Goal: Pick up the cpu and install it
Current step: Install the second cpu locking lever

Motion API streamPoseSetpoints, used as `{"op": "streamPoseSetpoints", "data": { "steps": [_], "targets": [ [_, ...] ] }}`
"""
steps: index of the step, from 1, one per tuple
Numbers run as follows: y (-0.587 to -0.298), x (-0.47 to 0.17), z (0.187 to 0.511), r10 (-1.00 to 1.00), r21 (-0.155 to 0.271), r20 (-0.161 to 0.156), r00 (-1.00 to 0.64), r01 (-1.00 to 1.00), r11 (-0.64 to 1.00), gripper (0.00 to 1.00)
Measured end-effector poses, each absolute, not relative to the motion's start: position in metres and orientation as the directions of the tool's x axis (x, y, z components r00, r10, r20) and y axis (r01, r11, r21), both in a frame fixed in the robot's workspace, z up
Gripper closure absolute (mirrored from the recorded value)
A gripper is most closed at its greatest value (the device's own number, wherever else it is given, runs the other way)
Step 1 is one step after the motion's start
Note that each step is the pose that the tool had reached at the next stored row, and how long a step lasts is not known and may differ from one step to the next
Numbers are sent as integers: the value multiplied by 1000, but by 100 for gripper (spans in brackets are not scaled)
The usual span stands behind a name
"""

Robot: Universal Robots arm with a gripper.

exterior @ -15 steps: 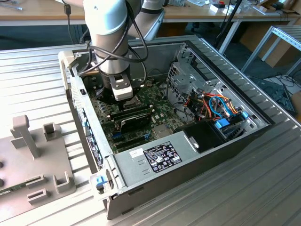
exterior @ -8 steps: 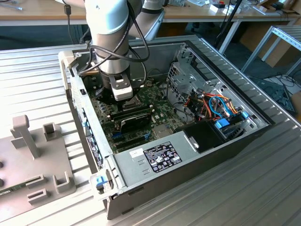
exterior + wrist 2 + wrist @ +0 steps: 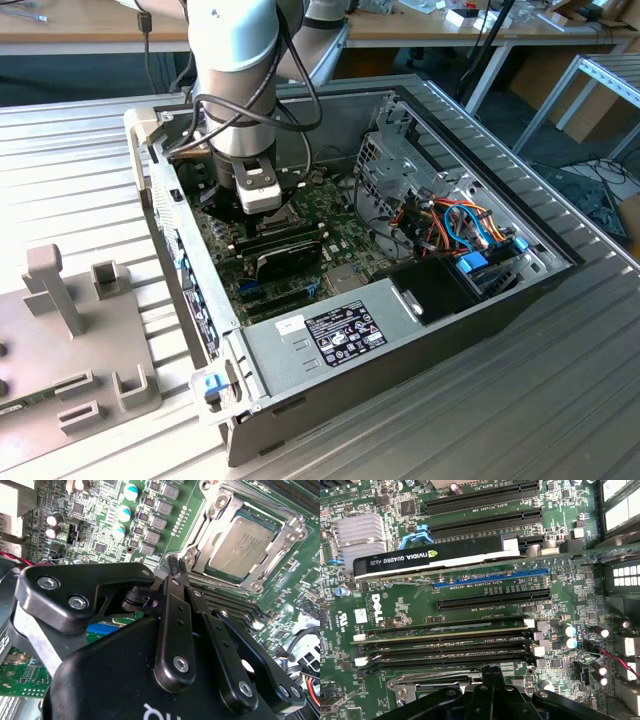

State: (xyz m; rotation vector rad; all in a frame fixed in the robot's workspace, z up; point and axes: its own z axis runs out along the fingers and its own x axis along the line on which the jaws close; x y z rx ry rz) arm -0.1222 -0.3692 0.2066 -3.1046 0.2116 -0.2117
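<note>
The gripper (image 3: 172, 567) hangs low inside the open computer case (image 3: 400, 330), above the green motherboard (image 3: 345, 235), its black linkage arms converging so the fingertips (image 3: 173, 566) appear drawn together with nothing between them. In the second wrist view the tips sit just beside a corner of the CPU socket (image 3: 200, 525); the gripper's own body hides the board beneath it. The cpu (image 3: 241, 546) lies flat inside that socket, its pale metal top showing through the metal frame, apart from the gripper. Whether the frame is latched is hard to make out.

In the first wrist view the gripper (image 3: 491, 672) stands at the socket's edge, near four long memory slots (image 3: 445, 647). Beyond them stands a graphics card (image 3: 432, 555) seated on edge, with empty black expansion slots (image 3: 480, 502) further on.

In the exterior view the arm (image 3: 235, 60) covers the socket area. The case also holds a power supply (image 3: 330, 335) at its near edge and a drive cage (image 3: 395, 165) with coloured cables (image 3: 465, 225). The case rests on a ribbed metal worktop (image 3: 560, 400).
</note>
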Motion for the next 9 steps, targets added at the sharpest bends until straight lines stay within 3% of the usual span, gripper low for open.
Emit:
{"op": "streamPoseSetpoints", "data": {
  "steps": [2,3,9],
  "targets": [
    [-369,-122,207,-137,-31,128,982,-134,-991,89],
    [-369,-122,206,-137,-27,98,986,-135,-991,89],
    [-369,-122,204,-138,-39,95,986,-135,-990,89]
  ]
}}
